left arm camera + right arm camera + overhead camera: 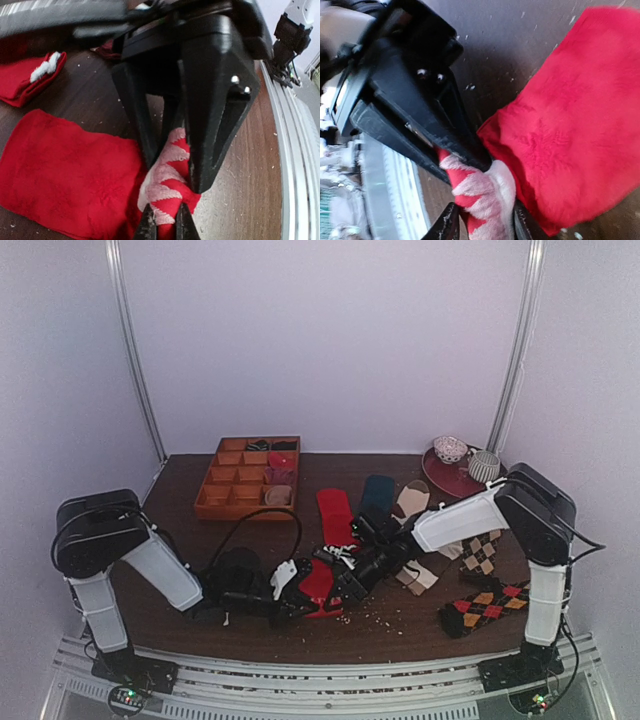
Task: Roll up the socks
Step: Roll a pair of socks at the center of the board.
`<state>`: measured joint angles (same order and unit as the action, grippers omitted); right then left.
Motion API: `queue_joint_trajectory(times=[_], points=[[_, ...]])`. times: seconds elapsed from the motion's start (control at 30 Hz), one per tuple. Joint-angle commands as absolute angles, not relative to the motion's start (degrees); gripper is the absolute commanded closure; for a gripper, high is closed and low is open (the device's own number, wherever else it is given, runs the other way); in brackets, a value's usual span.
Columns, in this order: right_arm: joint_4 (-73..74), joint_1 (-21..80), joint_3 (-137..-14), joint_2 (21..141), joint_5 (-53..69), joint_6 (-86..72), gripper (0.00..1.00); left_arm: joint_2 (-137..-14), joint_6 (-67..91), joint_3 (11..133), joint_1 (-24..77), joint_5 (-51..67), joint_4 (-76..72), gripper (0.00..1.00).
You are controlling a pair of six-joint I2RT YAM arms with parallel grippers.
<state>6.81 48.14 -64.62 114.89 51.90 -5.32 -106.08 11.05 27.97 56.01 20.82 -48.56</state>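
A red sock (318, 582) lies flat near the table's front, and both grippers meet at its cream patterned end (167, 172). In the left wrist view my left gripper (165, 214) is shut on that patterned end, with the red body (65, 175) spread to the left. My right gripper (485, 216) straddles the same end (487, 192); its fingers stand apart and a thin gap shows at one finger. The right gripper's black fingers (215, 100) loom over the left one. A second red sock with a white mark (30, 75) lies behind.
Behind lie another red sock (335, 515), a dark teal sock (377, 495) and a beige one (410, 500). Argyle socks (485, 605) lie at the right. A wooden compartment tray (212, 485) sits back left, and a red plate (440, 480) with cups back right.
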Motion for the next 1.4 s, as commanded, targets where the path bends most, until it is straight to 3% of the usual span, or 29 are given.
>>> queue_joint_trajectory(times=[0.0,0.13,0.27,0.57,0.9,1.2,1.37], points=[[-7.48,47.44,-58.66,108.72,42.65,-3.85,0.63,-113.33,27.37,23.26,54.24,22.99,-35.42,1.00],[-23.54,47.74,-48.91,100.62,39.95,2.41,0.60,-114.11,35.66,18.09,51.38,27.20,-38.20,1.00],[-38.41,49.81,-38.31,94.74,38.27,12.77,0.49,-114.23,37.23,16.52,50.00,30.10,-35.43,1.00],[-19.97,58.81,-45.27,98.24,29.51,34.03,0.45,-116.21,35.89,18.71,49.24,33.29,-29.94,1.00],[-19.04,59.79,-46.88,103.29,24.64,36.31,0.45,-116.72,36.48,17.97,49.13,33.74,-31.02,1.00],[-28.99,60.80,-43.81,104.54,18.22,34.84,0.46,-116.72,35.97,18.04,49.13,34.12,-30.76,1.00],[-26.90,60.99,-45.05,107.07,18.40,34.83,0.58,-116.72,35.59,18.19,49.14,34.15,-30.68,1.00]])
